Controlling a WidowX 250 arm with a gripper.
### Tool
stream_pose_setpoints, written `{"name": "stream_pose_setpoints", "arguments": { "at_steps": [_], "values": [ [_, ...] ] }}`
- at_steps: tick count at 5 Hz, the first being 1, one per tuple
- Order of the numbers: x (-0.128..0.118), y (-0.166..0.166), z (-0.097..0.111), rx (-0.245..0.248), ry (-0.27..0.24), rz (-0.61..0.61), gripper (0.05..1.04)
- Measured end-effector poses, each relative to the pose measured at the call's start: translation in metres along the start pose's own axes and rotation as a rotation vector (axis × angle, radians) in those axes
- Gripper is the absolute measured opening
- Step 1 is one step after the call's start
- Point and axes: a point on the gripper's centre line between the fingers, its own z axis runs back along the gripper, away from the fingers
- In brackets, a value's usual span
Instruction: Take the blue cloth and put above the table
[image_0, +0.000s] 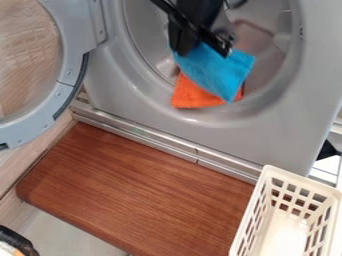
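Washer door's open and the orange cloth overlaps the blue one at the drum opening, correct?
Overlap's reversed: the camera view shows the blue cloth covering part of the orange cloth at the drum opening. Washer door is open.

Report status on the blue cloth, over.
Tool at blue cloth, grip unclear. Cloth at washer opening, not on table. Orange cloth partly behind, might snag.

Soft, fairly even brightness, palest inside the basket (301, 179), faint sheen on the grey machine (190, 120).

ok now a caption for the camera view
A black gripper at a blue cloth that overlaps an orange cloth in the mouth of an open washing machine
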Motion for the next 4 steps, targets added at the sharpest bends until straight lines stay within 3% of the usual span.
{"name": "stream_pose_setpoints", "arguments": {
  "at_steps": [1, 2, 3, 4],
  "values": [
    [-0.028, -0.018, -0.008, -0.070, 0.129, 0.075, 0.052],
    [-0.046, -0.032, -0.019, -0.114, 0.230, 0.120, 0.052],
    [-0.061, -0.038, -0.042, -0.135, 0.367, 0.152, 0.052],
    [-0.067, -0.023, -0.056, -0.126, 0.370, 0.149, 0.052]
  ]
}}
